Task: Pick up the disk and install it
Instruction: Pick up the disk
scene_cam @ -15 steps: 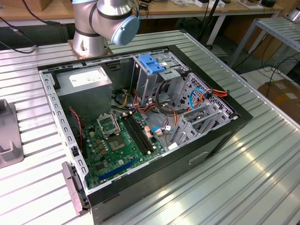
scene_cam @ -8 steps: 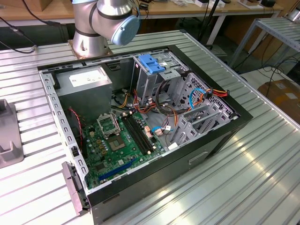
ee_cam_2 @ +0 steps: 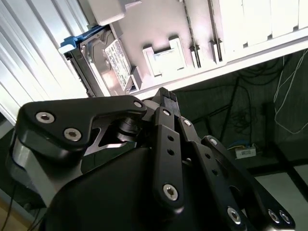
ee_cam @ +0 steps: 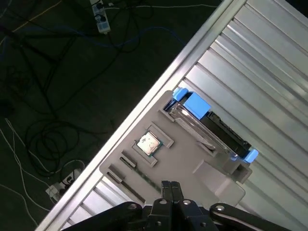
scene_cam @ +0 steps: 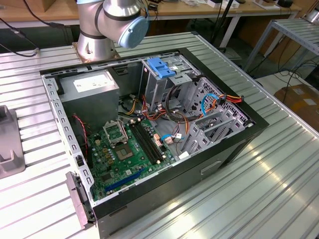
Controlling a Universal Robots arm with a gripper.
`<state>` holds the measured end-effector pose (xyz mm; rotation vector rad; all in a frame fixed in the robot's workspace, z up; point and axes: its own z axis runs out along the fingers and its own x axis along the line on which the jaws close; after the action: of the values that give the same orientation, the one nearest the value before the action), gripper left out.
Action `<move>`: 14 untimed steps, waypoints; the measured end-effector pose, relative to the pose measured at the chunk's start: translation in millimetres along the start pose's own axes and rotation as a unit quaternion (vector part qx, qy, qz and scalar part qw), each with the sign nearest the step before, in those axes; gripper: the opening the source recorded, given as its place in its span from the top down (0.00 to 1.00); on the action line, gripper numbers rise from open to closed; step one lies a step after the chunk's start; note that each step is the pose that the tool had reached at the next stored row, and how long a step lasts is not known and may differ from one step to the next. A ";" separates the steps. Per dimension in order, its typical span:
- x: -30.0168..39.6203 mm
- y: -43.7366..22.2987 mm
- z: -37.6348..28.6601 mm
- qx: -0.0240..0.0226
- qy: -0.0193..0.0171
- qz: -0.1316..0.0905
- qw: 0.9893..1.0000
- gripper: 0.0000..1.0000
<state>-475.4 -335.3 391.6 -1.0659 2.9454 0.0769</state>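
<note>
The disk (ee_cam: 208,126) is a grey-metal drive with blue side rails (ee_cam: 193,102), standing on its edge in a slot of a pale grey tray (ee_cam: 168,161) on the slatted metal table. Its white label (ee_cam_2: 118,58) and metal body (ee_cam_2: 98,57) face the second wrist view. My gripper (ee_cam: 169,186) hovers above the tray's near part, apart from the disk, with its black fingertips (ee_cam_2: 163,95) pressed together and nothing between them.
A small square chip (ee_cam: 148,143) lies in a recess of the same tray. The table edge (ee_cam: 144,115) drops to a dark floor with cables. In the exterior view the open computer case (scene_cam: 224,149) holds a motherboard (scene_cam: 124,149), a power-supply box (scene_cam: 94,87) and a blue drive bracket (scene_cam: 162,67).
</note>
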 end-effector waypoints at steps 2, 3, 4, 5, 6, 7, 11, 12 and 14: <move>0.0 0.0 0.0 0.000 0.000 -0.011 1.000 0.90; 0.0 0.0 0.1 -0.001 0.001 -0.024 1.000 0.90; 0.0 0.0 0.0 -0.001 0.001 -0.032 0.999 0.90; 0.0 0.0 0.0 -0.001 0.002 -0.040 0.999 0.90; 0.0 0.0 0.0 -0.001 0.002 -0.044 0.999 0.90; 0.0 0.0 0.0 -0.001 0.002 -0.048 0.999 0.90; 0.0 0.0 0.0 -0.002 0.003 -0.068 0.998 0.90; 0.0 0.0 0.0 -0.002 0.003 -0.072 0.997 0.90; 0.0 0.0 0.0 -0.002 0.004 -0.086 0.996 0.90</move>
<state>-475.4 -335.3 391.6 -1.3163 2.8469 0.0779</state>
